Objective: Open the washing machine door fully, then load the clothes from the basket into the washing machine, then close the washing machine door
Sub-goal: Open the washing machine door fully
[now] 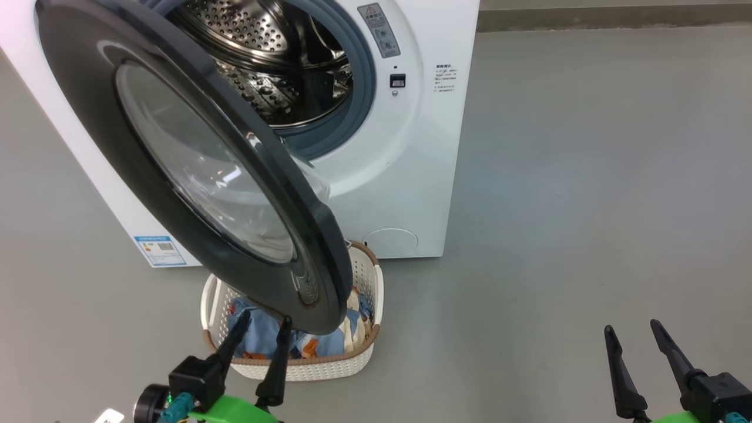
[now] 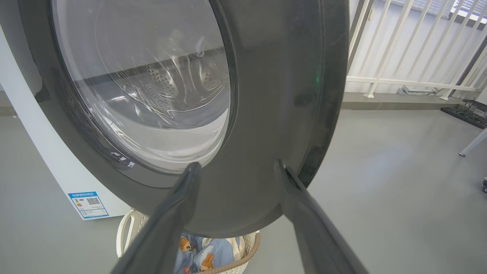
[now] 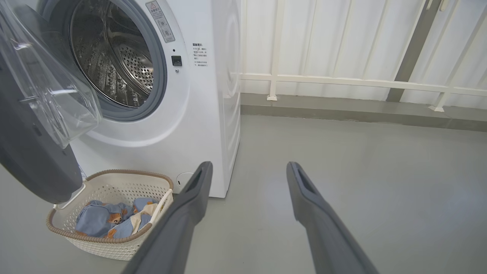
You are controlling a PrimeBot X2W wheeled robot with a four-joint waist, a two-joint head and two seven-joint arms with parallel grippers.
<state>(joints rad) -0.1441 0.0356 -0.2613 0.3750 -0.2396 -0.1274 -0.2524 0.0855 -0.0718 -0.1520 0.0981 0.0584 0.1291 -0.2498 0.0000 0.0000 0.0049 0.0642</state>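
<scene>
The white washing machine (image 1: 405, 147) stands at the upper left, its steel drum (image 1: 276, 64) exposed. The washing machine door (image 1: 194, 164), black-rimmed with a clear bowl window, hangs partly swung out over the basket (image 1: 364, 276). The clothes (image 1: 264, 338), light blue with orange prints, lie inside the basket. My left gripper (image 1: 264, 320) is open, its tips right at the door's lower rim (image 2: 274, 95); I cannot tell whether they touch it. My right gripper (image 1: 632, 326) is open over bare floor, well to the right. In the right wrist view the basket (image 3: 114, 186) and clothes (image 3: 102, 220) lie left of its fingers (image 3: 198, 190).
Grey floor (image 1: 587, 176) spreads to the machine's right. A white railing (image 3: 342, 82) and a low kerb run behind. In the left wrist view a table leg (image 2: 473, 142) and a dark flat object (image 2: 466, 114) sit at far right. A blue energy label (image 1: 158, 249) marks the machine's front.
</scene>
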